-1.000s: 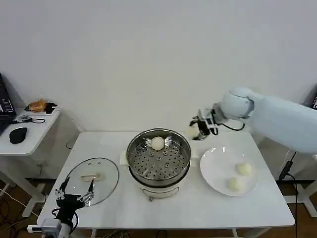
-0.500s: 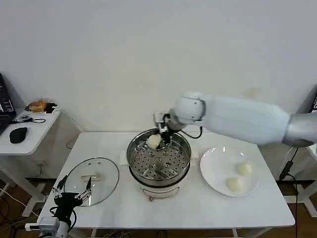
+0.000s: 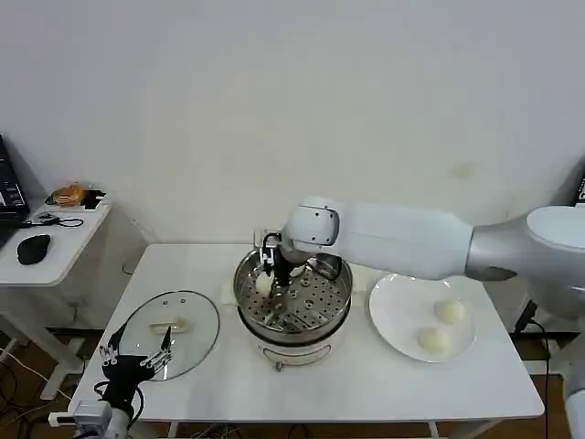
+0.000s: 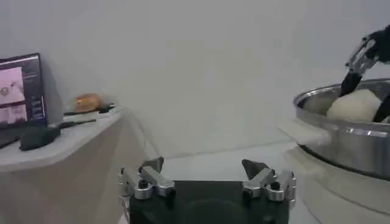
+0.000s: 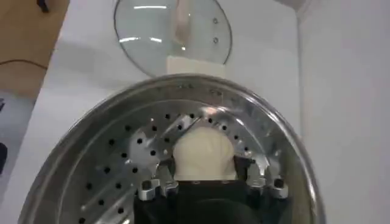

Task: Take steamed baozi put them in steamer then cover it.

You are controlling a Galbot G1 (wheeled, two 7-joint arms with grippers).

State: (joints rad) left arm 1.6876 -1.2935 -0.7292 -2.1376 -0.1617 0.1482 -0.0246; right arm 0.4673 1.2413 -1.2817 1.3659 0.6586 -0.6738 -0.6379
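Observation:
The steel steamer [image 3: 340, 294] stands mid-table, its perforated tray [image 5: 122, 158] showing. My right gripper [image 3: 271, 273] reaches in over the tray's left part, shut on a cream baozi [image 3: 264, 284]. The right wrist view has that baozi [image 5: 204, 149] pinched between both fingers [image 5: 163, 165], just above the tray. Two more baozi [image 3: 450, 312] [image 3: 432, 340] lie on the white plate [image 3: 393, 311]. The glass cover [image 3: 170, 334] lies flat on the table to the left. My left gripper [image 3: 137, 359] hangs open at the cover's near edge, holding nothing.
In the left wrist view the open left gripper [image 4: 204, 173] faces the back wall, with the steamer off to the right and the held baozi [image 4: 356, 105] above its rim. A side table [image 3: 55, 242] with a mouse and clutter stands far left. A wall closes the back.
My right arm carried the baozi from right of the steamer across its rim and lowered it over the tray's left part. The left gripper stayed by the cover.

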